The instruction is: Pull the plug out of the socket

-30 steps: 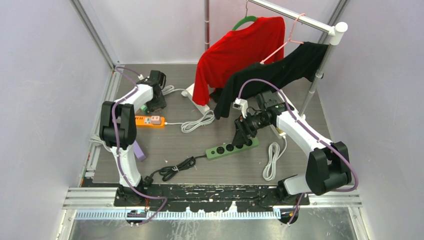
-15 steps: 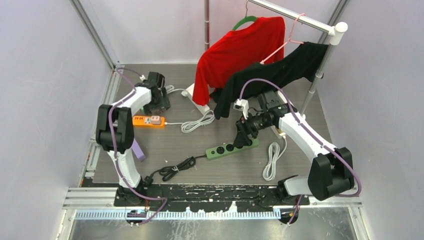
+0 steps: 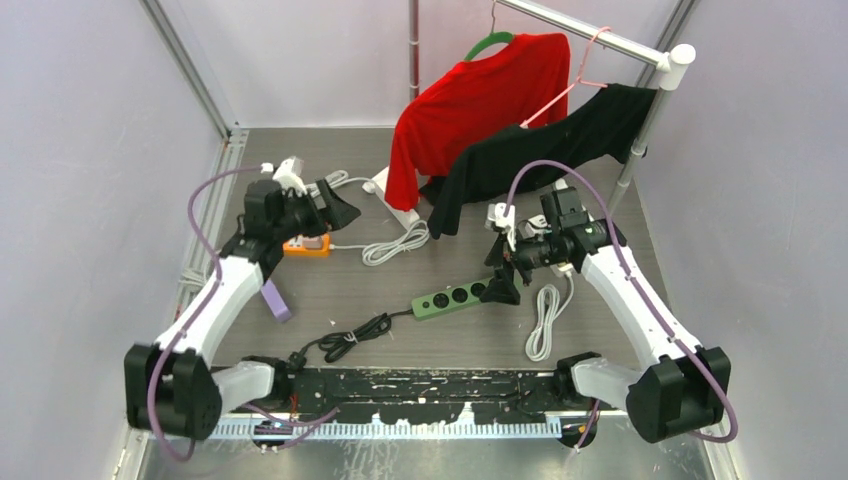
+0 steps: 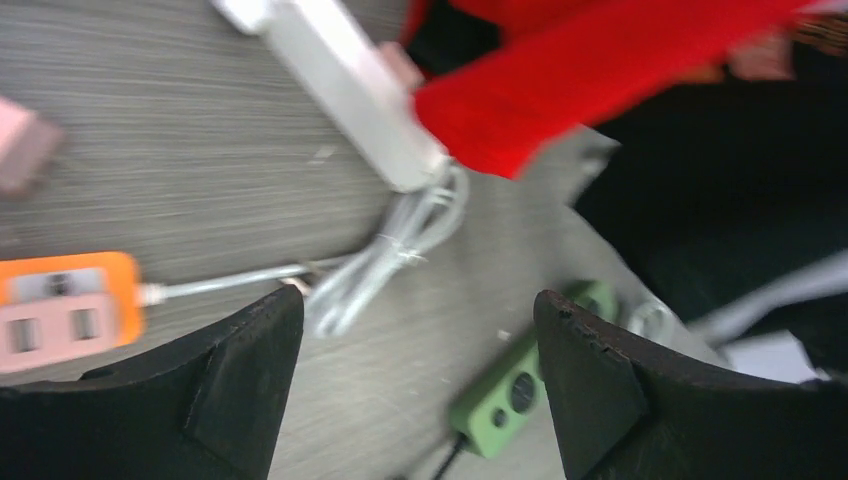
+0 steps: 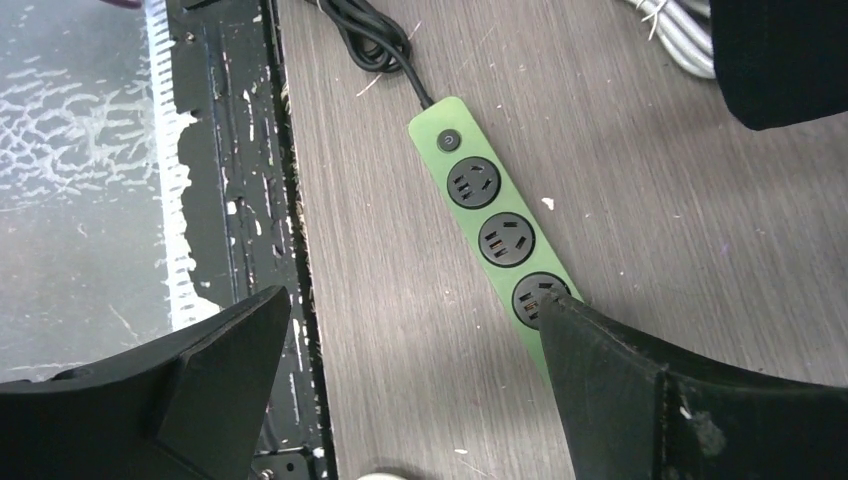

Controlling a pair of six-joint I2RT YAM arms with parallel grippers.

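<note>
The green power strip [image 3: 462,296] lies mid-table, and its three visible round sockets [image 5: 505,240] show no plug. My right gripper [image 3: 505,283] is open and empty above the strip's right end [image 5: 415,310], with one finger [image 5: 640,390] covering the last socket. The orange power strip [image 3: 312,245] lies at the left with a pale pink plug sitting on it. My left gripper [image 3: 338,211] is open and empty just above and to the right of it [image 4: 418,330]. A blurred pink object [image 4: 20,150] lies at the left wrist view's left edge.
A white power strip [image 3: 398,207] lies under a hanging red shirt [image 3: 470,100], beside a black shirt [image 3: 560,140] on the rack. White cable coils lie at centre [image 3: 395,243] and right [image 3: 545,320]. A black cable [image 3: 345,335] and a purple object [image 3: 273,298] lie near the front.
My left arm has risen and turned, and its gripper now sits right of the orange strip. My right gripper has risen a little over the green strip's right end.
</note>
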